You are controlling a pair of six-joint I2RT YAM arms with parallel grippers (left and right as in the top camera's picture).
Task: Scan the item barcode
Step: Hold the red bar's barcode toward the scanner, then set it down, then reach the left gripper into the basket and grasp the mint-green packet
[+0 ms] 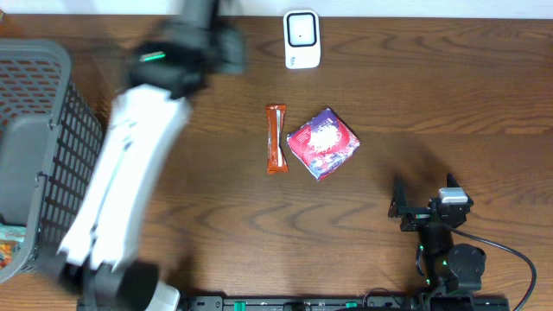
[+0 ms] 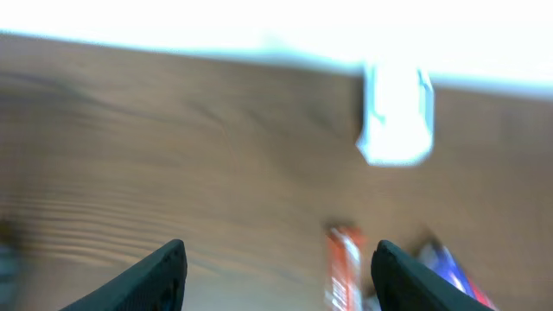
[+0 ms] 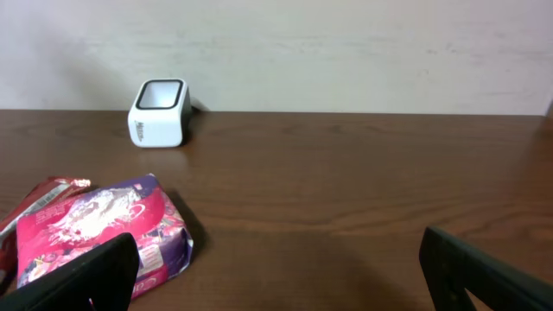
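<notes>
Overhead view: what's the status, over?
Left pincer open, right pincer open, both empty. Bar beside pouch on table. Nothing blocking scanner.

White L arm (image 1: 130, 173), blk R gripper (image 3: 281, 281), blk cable (image 1: 518, 253)

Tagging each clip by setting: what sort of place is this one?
Likely a mock shop checkout on a wooden table: a white barcode scanner at the far edge, a grey basket at one side, and packaged snacks, a bar and a pink packet, laid out mid-table.
</notes>
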